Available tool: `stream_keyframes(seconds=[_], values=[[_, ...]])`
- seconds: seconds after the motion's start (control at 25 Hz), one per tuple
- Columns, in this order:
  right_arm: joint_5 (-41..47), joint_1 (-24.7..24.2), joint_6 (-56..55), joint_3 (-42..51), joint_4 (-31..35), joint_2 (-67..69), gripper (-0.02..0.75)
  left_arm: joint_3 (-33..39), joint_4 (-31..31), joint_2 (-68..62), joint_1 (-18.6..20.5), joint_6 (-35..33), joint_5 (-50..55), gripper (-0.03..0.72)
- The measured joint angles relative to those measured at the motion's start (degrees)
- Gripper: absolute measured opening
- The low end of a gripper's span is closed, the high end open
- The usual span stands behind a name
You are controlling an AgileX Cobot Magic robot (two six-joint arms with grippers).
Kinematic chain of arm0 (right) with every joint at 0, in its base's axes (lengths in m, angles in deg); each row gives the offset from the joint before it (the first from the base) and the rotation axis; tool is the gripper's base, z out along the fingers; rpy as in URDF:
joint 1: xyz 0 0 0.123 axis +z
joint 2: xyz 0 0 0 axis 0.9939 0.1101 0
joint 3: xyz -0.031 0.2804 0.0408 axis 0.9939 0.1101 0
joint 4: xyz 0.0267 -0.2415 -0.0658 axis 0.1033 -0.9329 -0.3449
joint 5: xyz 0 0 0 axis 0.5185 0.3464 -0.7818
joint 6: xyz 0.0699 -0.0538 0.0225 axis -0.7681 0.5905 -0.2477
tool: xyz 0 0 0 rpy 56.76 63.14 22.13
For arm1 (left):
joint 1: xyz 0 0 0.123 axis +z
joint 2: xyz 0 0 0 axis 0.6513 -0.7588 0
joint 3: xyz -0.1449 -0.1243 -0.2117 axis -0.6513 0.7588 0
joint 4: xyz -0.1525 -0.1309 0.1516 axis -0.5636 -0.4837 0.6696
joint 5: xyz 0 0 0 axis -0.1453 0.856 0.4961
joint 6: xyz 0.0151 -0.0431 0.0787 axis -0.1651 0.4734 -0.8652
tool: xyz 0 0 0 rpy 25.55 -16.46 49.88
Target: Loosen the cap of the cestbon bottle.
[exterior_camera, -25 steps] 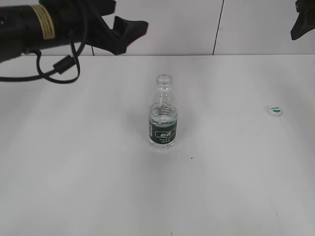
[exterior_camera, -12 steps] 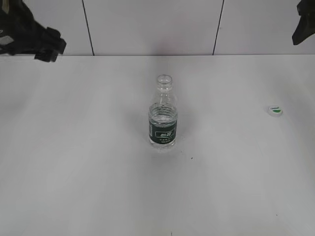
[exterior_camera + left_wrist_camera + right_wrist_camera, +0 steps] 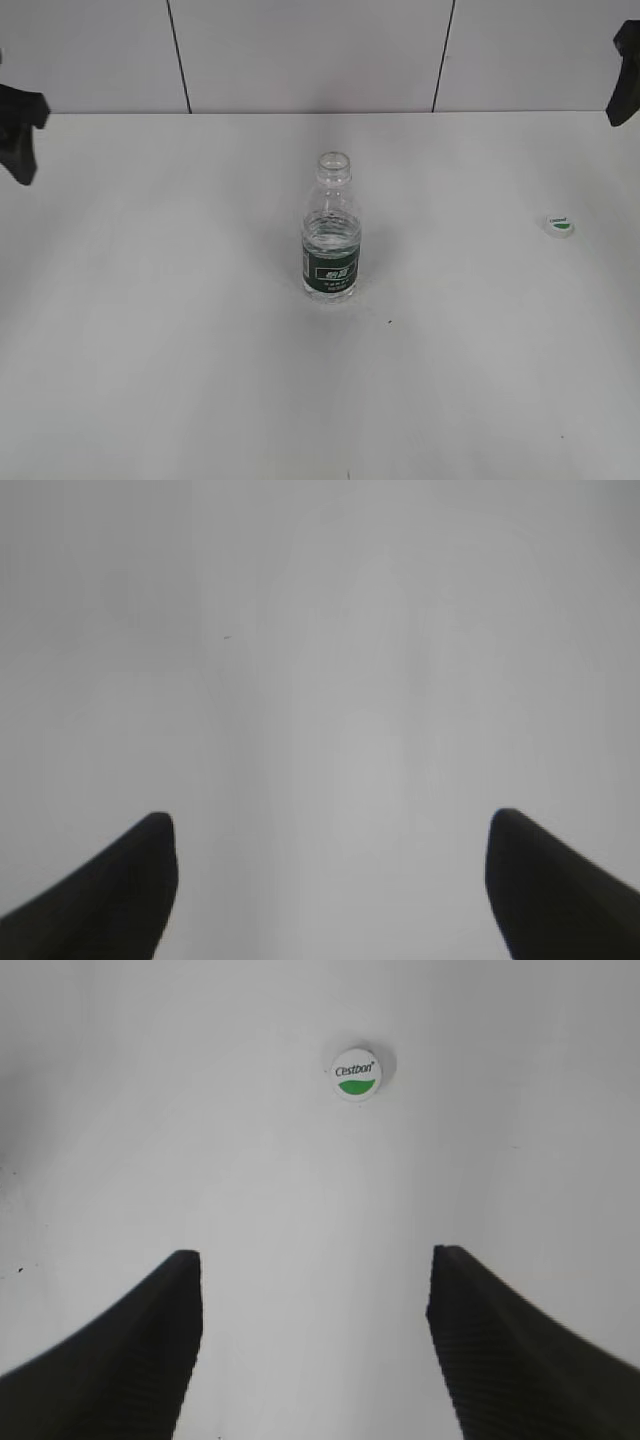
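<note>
The cestbon bottle, clear with a dark green label, stands upright at the table's middle with its neck open and no cap on it. The cap, white with a green patch, lies on the table far to the right, apart from the bottle; it also shows in the right wrist view. My left gripper is open and empty over bare table; part of it shows at the exterior view's left edge. My right gripper is open and empty, short of the cap; part shows at the exterior view's right edge.
The white table ends at a tiled wall behind. A tiny dark speck lies right of the bottle's base.
My left arm has pulled back from above the table's left rear to the far left edge of the exterior view. The right gripper has shifted slightly further right. The bottle and cap have not moved.
</note>
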Motion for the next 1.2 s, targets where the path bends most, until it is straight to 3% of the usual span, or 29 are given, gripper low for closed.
stream_keyframes(seconds=[0.2, 0.52, 0.8, 1.2], values=[[0.31, 0.00, 0.00, -0.04, -0.41, 0.00, 0.536, -3.57, -1.99, -0.27, 6.16, -4.14, 6.22, 0.562], [0.39, 0.00, -2.36, 1.93, -0.56, -1.48, 0.536, -3.56, -3.43, 0.24, 6.32, -7.25, 7.05, 0.559], [0.38, 0.00, -2.59, 18.86, -1.32, -16.09, 0.536, 6.61, -4.40, 10.93, 6.32, -9.04, 7.13, 0.559], [0.49, 0.00, -3.58, 39.43, -1.43, -43.90, 0.536, 25.50, -4.40, 40.07, 6.32, -9.06, 7.27, 0.559]])
